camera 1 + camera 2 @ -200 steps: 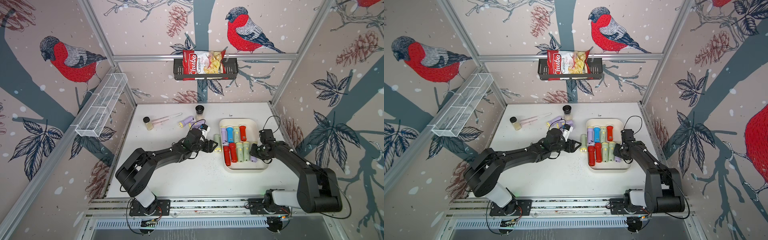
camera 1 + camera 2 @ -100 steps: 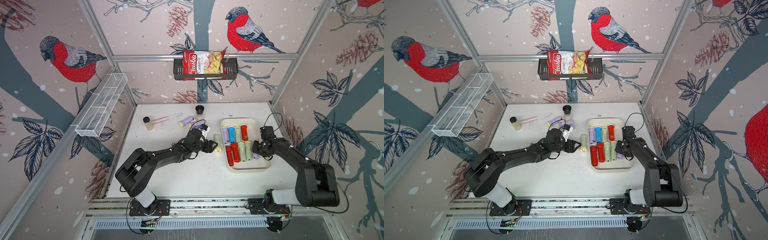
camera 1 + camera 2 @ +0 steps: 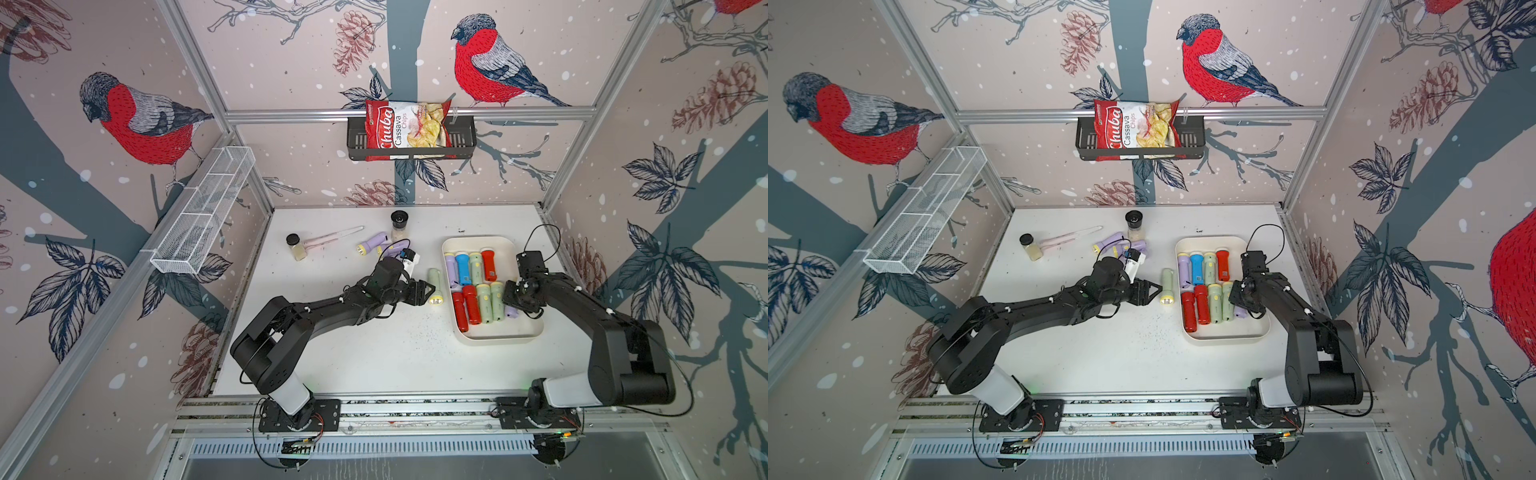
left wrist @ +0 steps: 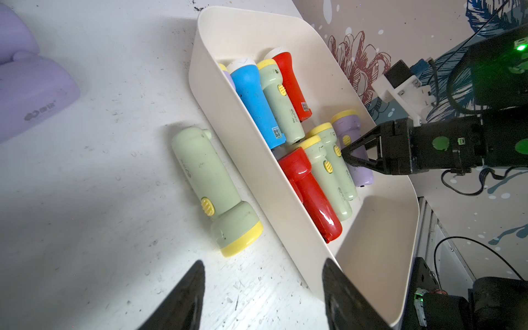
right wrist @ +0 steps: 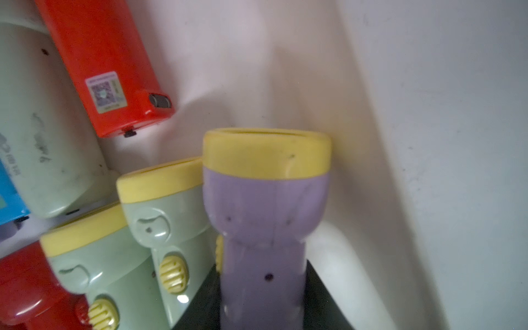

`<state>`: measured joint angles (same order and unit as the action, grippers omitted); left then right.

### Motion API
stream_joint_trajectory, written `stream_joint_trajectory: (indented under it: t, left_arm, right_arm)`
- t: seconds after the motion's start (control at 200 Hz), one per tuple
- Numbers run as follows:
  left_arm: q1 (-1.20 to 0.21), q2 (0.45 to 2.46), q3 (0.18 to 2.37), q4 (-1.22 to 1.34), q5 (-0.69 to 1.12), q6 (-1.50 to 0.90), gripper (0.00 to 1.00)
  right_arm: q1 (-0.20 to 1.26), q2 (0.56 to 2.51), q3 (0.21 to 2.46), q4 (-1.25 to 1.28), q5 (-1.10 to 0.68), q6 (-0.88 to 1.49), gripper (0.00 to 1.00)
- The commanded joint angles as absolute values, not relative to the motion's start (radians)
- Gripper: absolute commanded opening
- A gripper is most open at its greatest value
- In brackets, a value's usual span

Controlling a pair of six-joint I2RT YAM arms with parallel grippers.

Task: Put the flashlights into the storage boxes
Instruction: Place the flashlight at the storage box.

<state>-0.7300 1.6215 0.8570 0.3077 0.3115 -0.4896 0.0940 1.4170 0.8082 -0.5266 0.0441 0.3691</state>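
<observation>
The cream tray [image 3: 498, 338] is sitting by the right edge of the tabletop [image 3: 374, 353]. The right gripper [image 4: 346, 157] is reaching into it, with fingers on both sides of a lilac flashlight [image 5: 265, 217]. I cannot tell if it is squeezing. The left gripper [image 4: 264, 265] is hanging open, holding nothing. A green flashlight [image 3: 434, 286] is lying just beside the tray. More lilac flashlights [image 3: 372, 243] are lying toward the back edge.
</observation>
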Motion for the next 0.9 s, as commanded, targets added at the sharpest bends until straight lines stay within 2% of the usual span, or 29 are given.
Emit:
stream_joint_trajectory:
  t: [0.0, 0.2, 0.43, 0.665, 0.891]
  left_arm:
    - [-0.728, 1.619, 0.861, 0.327, 0.311, -0.476, 0.64]
    - [-0.724, 1.599, 0.856, 0.322, 0.309, -0.476, 0.64]
    - [-0.710, 1.566, 0.848, 0.310, 0.295, -0.481, 0.65]
    - [-0.675, 1.542, 0.813, 0.328, 0.305, -0.518, 0.64]
    - [-0.654, 1.538, 0.801, 0.322, 0.307, -0.520, 0.64]
  right_arm:
    - [0.105, 1.394, 0.828, -0.558, 0.071, 0.386, 0.49]
    - [0.128, 1.347, 0.876, -0.614, 0.091, 0.395, 0.58]
    - [0.252, 1.293, 0.928, -0.580, 0.058, 0.384, 0.59]
    - [0.401, 1.304, 0.946, -0.471, 0.011, 0.376, 0.59]
    - [0.480, 1.333, 0.971, -0.430, 0.014, 0.356, 0.59]
